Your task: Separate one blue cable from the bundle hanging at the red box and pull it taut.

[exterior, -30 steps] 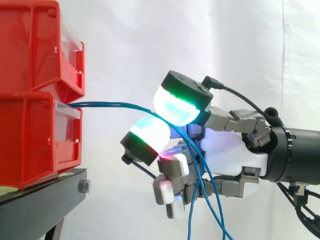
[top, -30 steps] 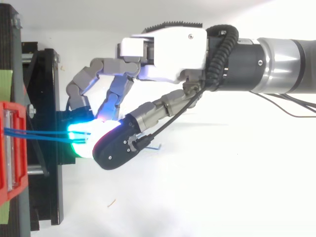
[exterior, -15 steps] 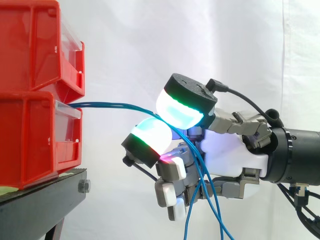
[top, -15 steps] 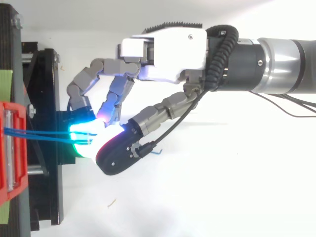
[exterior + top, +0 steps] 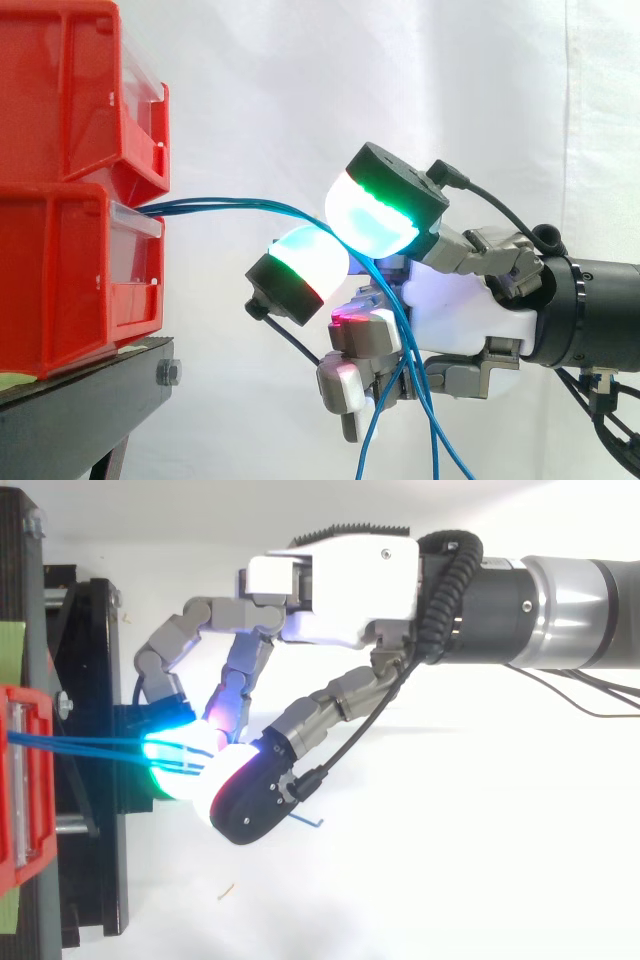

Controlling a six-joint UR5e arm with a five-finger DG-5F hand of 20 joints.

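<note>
Far left, the blue cables (image 5: 240,207) come out the front of the lower red box (image 5: 70,280) and arc rightward w/ some sag, so def not taut yet imo. They pass btw the two glowing pads (image 5: 375,215) and drop slack past the palm. So the hand (image 5: 460,310) is curled loosely round the whole bunch, not one strand. Prob it sits there so it can thin things down to one cable before pulling away from the box.
</note>
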